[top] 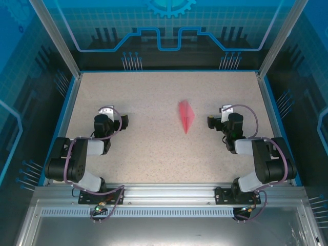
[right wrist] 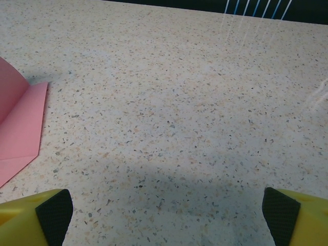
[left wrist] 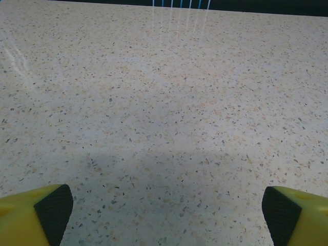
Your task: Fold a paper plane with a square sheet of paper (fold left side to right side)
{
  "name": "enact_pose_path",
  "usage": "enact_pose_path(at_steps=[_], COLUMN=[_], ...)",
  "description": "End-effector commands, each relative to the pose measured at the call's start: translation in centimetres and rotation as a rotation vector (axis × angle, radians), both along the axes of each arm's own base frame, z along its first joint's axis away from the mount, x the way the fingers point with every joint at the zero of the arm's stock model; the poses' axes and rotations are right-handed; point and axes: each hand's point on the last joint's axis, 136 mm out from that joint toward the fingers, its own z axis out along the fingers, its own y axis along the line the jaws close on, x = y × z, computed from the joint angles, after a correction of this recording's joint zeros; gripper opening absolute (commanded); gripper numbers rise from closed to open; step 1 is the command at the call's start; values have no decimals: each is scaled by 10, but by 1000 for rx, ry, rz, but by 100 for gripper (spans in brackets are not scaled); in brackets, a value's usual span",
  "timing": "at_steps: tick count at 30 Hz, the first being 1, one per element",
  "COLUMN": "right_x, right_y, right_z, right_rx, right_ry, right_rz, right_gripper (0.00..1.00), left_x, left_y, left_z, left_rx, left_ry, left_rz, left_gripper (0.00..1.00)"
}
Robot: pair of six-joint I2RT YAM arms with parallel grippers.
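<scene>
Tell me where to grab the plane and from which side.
Likely the fold that seems to stand up along the middle of the plane, toward its wide far end; the wing beside it lies flat on the table. Come from its right with the open right claw, the nearer one.

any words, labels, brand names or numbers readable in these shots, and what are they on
None: no word, number or logo can be read.
On the blue back panel: a gear graphic and line patterns, no letters.
On the paper plane: plain pink-red, unprinted.
On the tabletop: speckle, no marks.
On the small connectors by the arm bases: too small to tell.
</scene>
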Motion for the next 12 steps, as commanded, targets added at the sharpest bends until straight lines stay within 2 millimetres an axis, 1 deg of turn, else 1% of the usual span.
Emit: enact_pose_path(at_steps=[1, 12], right_x=[8, 8], right_y=[1, 1], right_z=[13, 14], right_rx=[-2, 1], right_ry=[-47, -48], right_rz=[14, 15], right_gripper=[99, 99], left_x=[7, 7], left_y=[-5, -5], left_z=[10, 11], left_rx=[-20, -20], left_ry=[-24, -26], left_rz=[-23, -24], left_gripper=[99, 99])
